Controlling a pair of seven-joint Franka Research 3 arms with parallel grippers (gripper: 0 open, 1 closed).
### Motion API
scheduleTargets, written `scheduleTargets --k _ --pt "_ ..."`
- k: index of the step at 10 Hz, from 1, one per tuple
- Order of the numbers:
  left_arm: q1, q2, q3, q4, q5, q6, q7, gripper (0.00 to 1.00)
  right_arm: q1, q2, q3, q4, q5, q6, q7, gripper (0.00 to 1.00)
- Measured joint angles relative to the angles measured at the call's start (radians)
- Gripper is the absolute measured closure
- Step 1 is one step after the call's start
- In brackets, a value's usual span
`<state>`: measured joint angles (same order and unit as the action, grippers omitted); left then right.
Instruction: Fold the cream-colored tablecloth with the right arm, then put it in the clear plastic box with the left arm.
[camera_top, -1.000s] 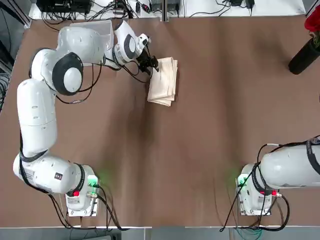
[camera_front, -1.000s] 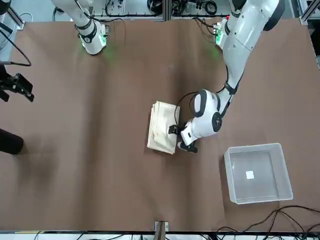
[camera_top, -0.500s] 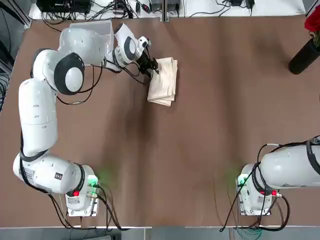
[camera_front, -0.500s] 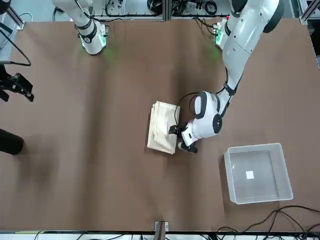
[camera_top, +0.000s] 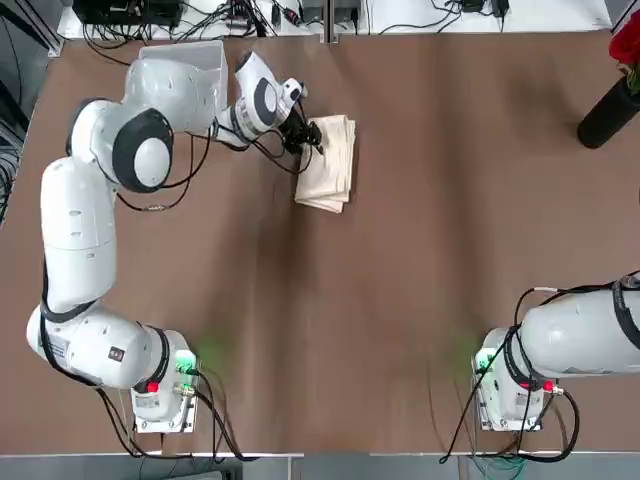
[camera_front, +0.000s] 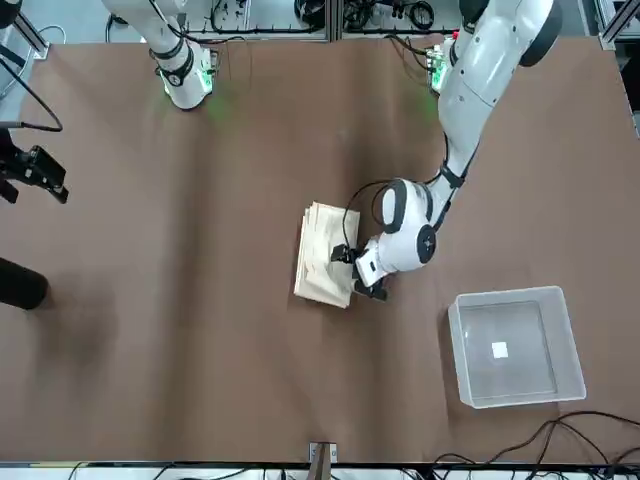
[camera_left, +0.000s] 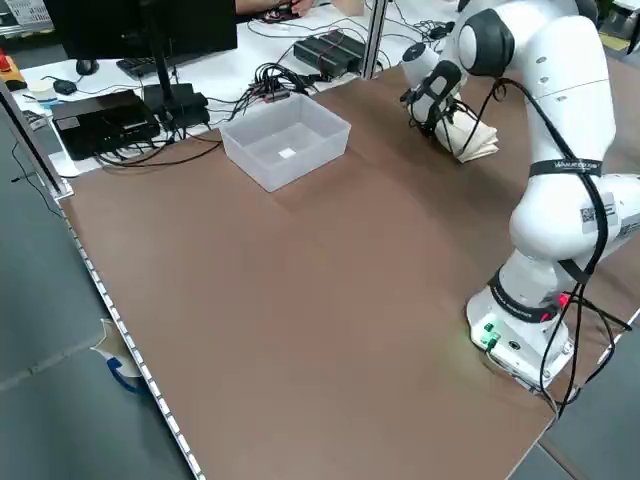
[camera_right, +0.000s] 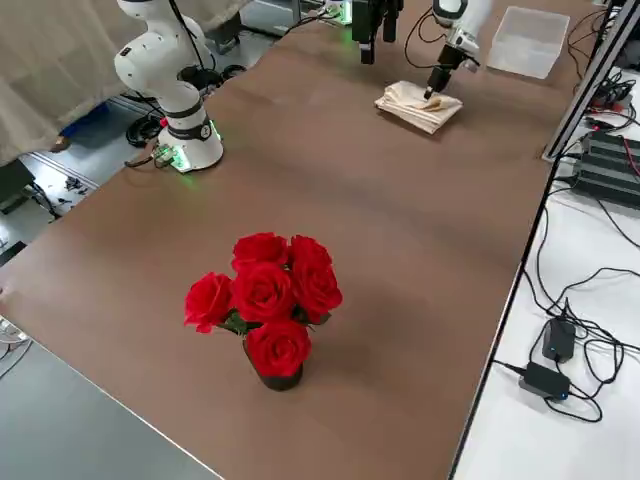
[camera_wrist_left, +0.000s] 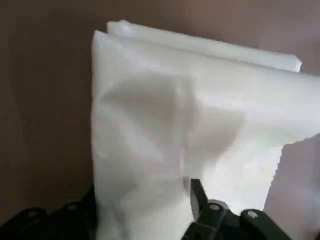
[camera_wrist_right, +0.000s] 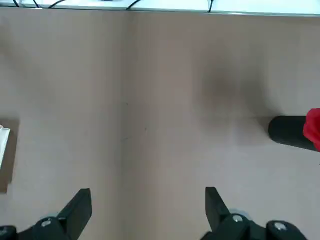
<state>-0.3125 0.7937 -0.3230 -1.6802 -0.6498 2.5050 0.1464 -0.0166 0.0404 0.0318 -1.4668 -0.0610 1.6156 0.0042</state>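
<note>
The cream-colored tablecloth (camera_top: 330, 165) lies folded into a small stack on the brown table, also visible from across the table (camera_front: 322, 255). My left gripper (camera_top: 306, 135) is low at the stack's side nearest the box. In the left wrist view the left gripper (camera_wrist_left: 142, 197) is open, its black fingers (camera_wrist_left: 201, 202) straddling the tablecloth (camera_wrist_left: 190, 115), which fills the gap between them. The clear plastic box (camera_front: 515, 296) stands empty beyond the left arm; from overhead the box (camera_top: 180, 47) is mostly hidden by that arm. The right gripper (camera_wrist_right: 147, 200) hangs open, high over bare table.
A dark vase of red roses (camera_right: 265, 300) stands at the table's far right corner (camera_top: 610, 110). Cables and black electronics line the bench beyond the far edge (camera_left: 110, 120). The right arm's base (camera_top: 510, 385) sits at the near right.
The left gripper has slid a little onto the cloth's edge, and its fingers have narrowed around the fabric. The cloth and the right arm have not moved.
</note>
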Motion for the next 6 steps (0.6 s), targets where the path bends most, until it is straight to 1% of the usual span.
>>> scheduleTargets --k 1,3,4,5,6 --pt "-0.003 0.0 0.0 0.0 0.0 0.0 0.0 0.33 0.0 0.0 0.0 0.0 0.0 0.001 0.0 0.0" --pt "-0.018 0.003 0.0 -0.003 -0.002 0.0 0.0 0.67 0.0 0.0 0.0 0.0 -0.001 0.002 0.0 0.0" --pt "-0.02 0.003 -0.001 -0.005 -0.003 0.0 0.0 0.78 0.001 0.0 0.0 0.0 -0.002 0.002 -0.001 0.0" --pt "-0.019 0.002 -0.001 -0.005 -0.003 -0.001 -0.001 0.87 0.002 0.0 0.0 0.0 -0.002 0.003 -0.001 0.0" --pt "-0.019 0.0 -0.001 -0.005 -0.003 -0.001 -0.001 0.87 0.003 0.0 0.0 0.0 -0.002 0.004 -0.002 0.0"
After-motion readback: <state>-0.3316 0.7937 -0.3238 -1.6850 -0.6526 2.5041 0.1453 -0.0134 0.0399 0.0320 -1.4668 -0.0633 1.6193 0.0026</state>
